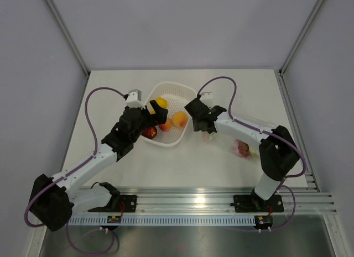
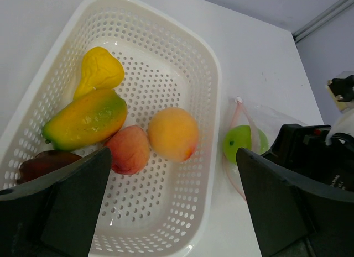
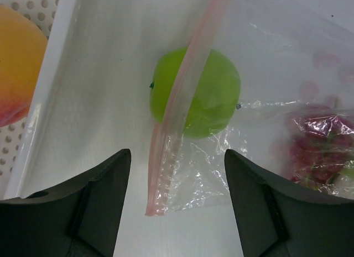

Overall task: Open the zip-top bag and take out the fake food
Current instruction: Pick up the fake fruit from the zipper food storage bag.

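The zip-top bag [image 3: 232, 157] lies flat on the table just right of the basket, its pink zip strip [image 3: 176, 124] running across a green apple [image 3: 207, 94] at the mouth. Dark red grapes [image 3: 318, 146] sit deeper inside. My right gripper [image 3: 177, 207] hovers open above the bag's zip corner, with nothing between its fingers. My left gripper [image 2: 174, 213] stands open over the left side of the basket, empty. Fake food in the basket: a yellow pear [image 2: 99, 69], a mango [image 2: 86, 119], a peach [image 2: 128, 149], an orange fruit [image 2: 172, 132] and a dark red piece [image 2: 47, 163].
The white perforated basket [image 1: 178, 140] sits mid-table between the two grippers [image 1: 150, 123] [image 1: 200, 124]. The bag [image 1: 243, 147] lies partly under my right arm. In the left wrist view the right arm's black body [image 2: 310, 152] is close beside the green apple [image 2: 245, 142].
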You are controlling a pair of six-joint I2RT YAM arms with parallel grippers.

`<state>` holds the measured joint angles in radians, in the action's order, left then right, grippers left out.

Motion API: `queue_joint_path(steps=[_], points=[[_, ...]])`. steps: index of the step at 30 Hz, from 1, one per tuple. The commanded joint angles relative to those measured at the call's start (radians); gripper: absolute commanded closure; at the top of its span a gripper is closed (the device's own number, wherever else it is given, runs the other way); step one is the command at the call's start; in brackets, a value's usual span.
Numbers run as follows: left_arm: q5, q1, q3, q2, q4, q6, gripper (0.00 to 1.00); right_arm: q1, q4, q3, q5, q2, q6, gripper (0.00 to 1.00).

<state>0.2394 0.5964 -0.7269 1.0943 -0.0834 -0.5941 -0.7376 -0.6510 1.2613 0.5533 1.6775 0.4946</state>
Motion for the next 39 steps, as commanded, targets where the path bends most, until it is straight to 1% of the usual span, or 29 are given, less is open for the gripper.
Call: queue_joint_path(steps=[1, 4, 5, 7, 8, 11, 14, 15, 19, 21, 22, 26, 30, 37, 39], points=[[-0.018, -0.007, 0.003, -0.016, -0.026, -0.013, 0.02, -0.025, -0.065, 0.076, 0.098, 0.053, -0.011, 0.26], [-0.034, -0.007, 0.0, 0.001, -0.029, -0.013, 0.02, -0.025, -0.088, 0.09, 0.129, 0.068, -0.004, 0.32], [-0.035, -0.007, -0.002, 0.009, -0.03, -0.01, 0.01, -0.026, -0.085, 0.087, 0.129, 0.068, -0.007, 0.37], [-0.043, -0.007, -0.005, 0.019, -0.029, -0.007, 0.01, -0.026, -0.09, 0.087, 0.132, 0.073, -0.007, 0.45], [-0.043, -0.007, -0.009, 0.024, -0.026, -0.003, 0.01, -0.026, -0.098, 0.093, 0.14, 0.076, -0.008, 0.52], [-0.037, -0.007, -0.012, 0.024, -0.015, 0.004, 0.01, -0.026, -0.108, 0.105, 0.154, 0.093, -0.007, 0.55], [-0.035, -0.007, -0.008, 0.019, -0.018, 0.005, 0.01, -0.026, -0.124, 0.11, 0.164, 0.103, -0.004, 0.63], [-0.037, -0.007, -0.006, 0.021, -0.021, 0.007, 0.01, -0.026, -0.125, 0.11, 0.163, 0.103, -0.002, 0.63], [-0.017, -0.007, -0.014, 0.018, -0.004, 0.007, 0.01, -0.029, -0.056, 0.081, 0.083, 0.076, -0.03, 0.47], [-0.003, -0.007, -0.009, 0.007, -0.003, 0.008, 0.01, -0.043, -0.056, 0.082, 0.106, 0.076, -0.024, 0.45], [-0.002, -0.009, -0.006, -0.002, -0.004, 0.008, 0.01, -0.048, -0.058, 0.084, 0.12, 0.073, -0.019, 0.43], [0.001, -0.007, 0.0, -0.01, -0.007, 0.008, 0.01, -0.065, -0.035, 0.076, 0.125, 0.065, -0.019, 0.39], [0.0, -0.007, -0.003, -0.005, -0.004, 0.008, 0.01, -0.066, -0.061, 0.093, 0.154, 0.099, -0.013, 0.38], [-0.005, -0.007, -0.003, -0.007, -0.004, 0.008, 0.01, -0.068, -0.191, 0.165, 0.27, 0.188, 0.039, 0.39], [-0.008, -0.007, -0.002, -0.007, -0.004, 0.008, 0.01, -0.069, -0.205, 0.173, 0.277, 0.203, 0.044, 0.4]])
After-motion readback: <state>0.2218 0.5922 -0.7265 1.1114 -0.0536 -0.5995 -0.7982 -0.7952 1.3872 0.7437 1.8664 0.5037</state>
